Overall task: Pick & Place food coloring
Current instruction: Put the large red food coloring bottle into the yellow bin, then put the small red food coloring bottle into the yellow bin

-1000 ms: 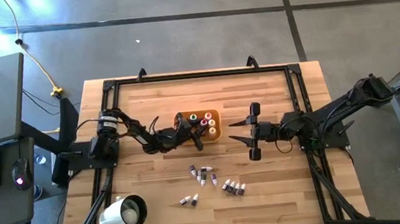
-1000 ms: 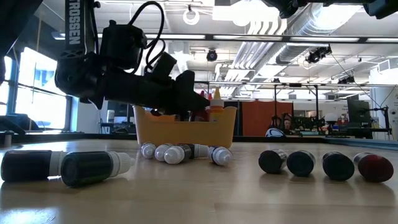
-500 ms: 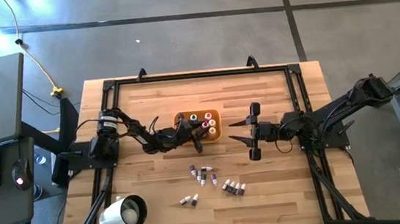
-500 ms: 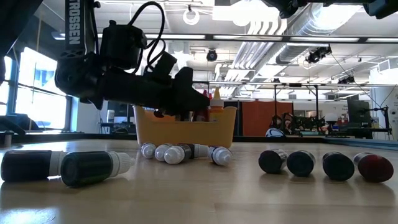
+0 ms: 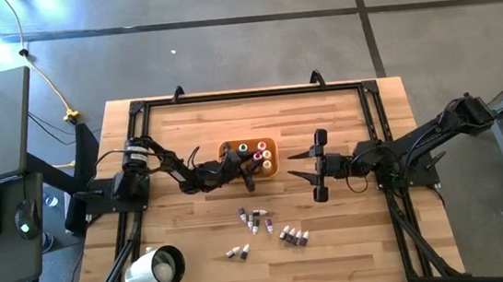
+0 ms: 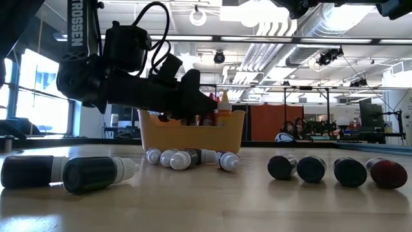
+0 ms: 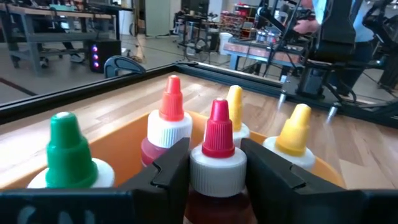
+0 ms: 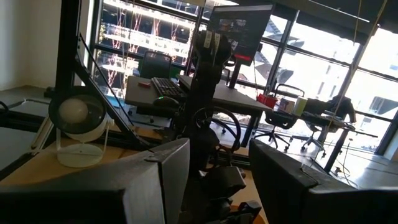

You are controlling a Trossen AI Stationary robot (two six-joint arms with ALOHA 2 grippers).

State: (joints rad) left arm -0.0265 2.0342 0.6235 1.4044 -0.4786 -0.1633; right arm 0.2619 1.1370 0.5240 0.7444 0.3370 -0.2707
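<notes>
Conical red-capped bottle [image 7: 216, 168] between left tool [image 7: 214, 165] fingers

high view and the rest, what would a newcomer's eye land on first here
The orange tray at mid-table, where the left gripper has its jaws either side of a red-capped bottle standing among other colourful caps. Next, the loose little bottles lying on the wood nearer the front edge, and the right gripper waiting open beside the tray.
</notes>
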